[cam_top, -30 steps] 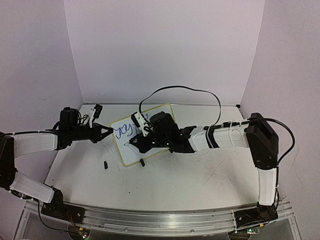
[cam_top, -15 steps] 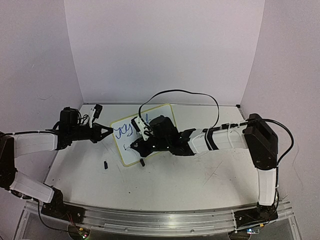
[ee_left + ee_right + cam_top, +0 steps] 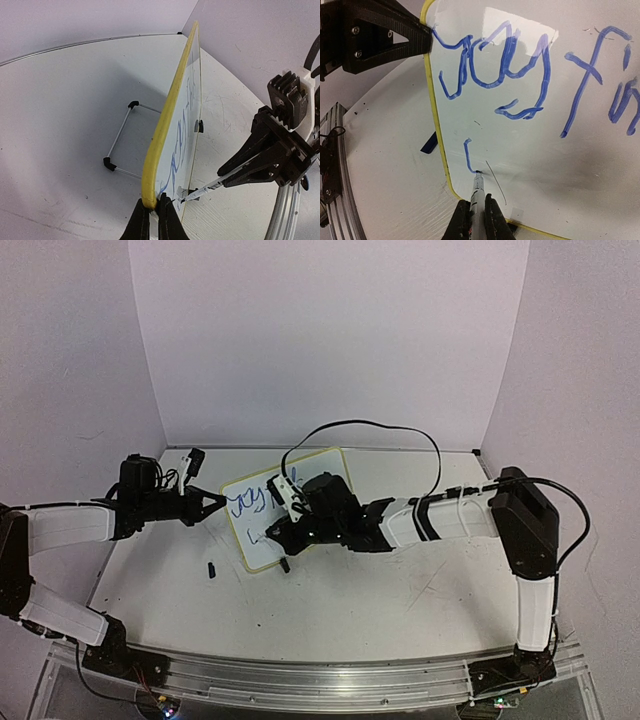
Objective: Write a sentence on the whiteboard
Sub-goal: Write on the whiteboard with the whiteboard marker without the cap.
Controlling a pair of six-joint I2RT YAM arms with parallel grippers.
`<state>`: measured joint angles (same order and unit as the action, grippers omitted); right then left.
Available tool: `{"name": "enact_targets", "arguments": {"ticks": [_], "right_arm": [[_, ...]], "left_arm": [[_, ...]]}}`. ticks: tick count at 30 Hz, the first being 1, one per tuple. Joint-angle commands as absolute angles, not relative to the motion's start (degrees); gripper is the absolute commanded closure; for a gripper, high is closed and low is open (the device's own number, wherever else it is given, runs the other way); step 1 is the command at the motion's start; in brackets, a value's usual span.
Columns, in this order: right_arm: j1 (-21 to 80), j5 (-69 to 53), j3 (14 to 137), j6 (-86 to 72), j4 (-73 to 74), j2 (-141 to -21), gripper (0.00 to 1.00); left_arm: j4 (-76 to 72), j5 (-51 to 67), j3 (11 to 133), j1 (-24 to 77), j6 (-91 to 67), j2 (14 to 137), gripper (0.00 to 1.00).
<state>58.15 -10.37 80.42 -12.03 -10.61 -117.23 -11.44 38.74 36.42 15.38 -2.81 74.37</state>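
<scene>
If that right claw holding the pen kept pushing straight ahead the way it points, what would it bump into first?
The whiteboard. The right gripper points straight at its white face, and the marker it holds has its tip on the board, so nothing lies between.

Rear overhead, wrist close-ups, whiteboard [image 3: 256, 522] shared

1. Robot lab test cell, by every sign.
2. Closed in on three sides by plain pale walls [image 3: 330, 340].
3. Fitted with a white worktop [image 3: 400, 610], scuffed and streaked with dark marks.
4. Edged at the near side by a metal rail [image 3: 320, 678] carrying the left arm [image 3: 70, 525] and right arm [image 3: 450, 515].
5. Strung with a loose black cable [image 3: 400, 425]; lit by small green and red lights [image 3: 165, 706] under the rail.
</scene>
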Motion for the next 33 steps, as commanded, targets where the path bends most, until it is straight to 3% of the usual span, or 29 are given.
{"name": "enact_targets", "arguments": {"ticks": [1, 33], "right_arm": [[55.73, -5.75, 81.33, -11.01, -11.64, -114.46, 1.00], [55.10, -7.15, 85.28, -10.53, -11.60, -115.85, 1.00]], "left_arm": [[-8.96, 36.48, 38.02, 15.56, 1.85, 74.58, 1.00], [-8.88, 36.47, 38.05, 15.58, 1.85, 74.54, 1.00]]}}
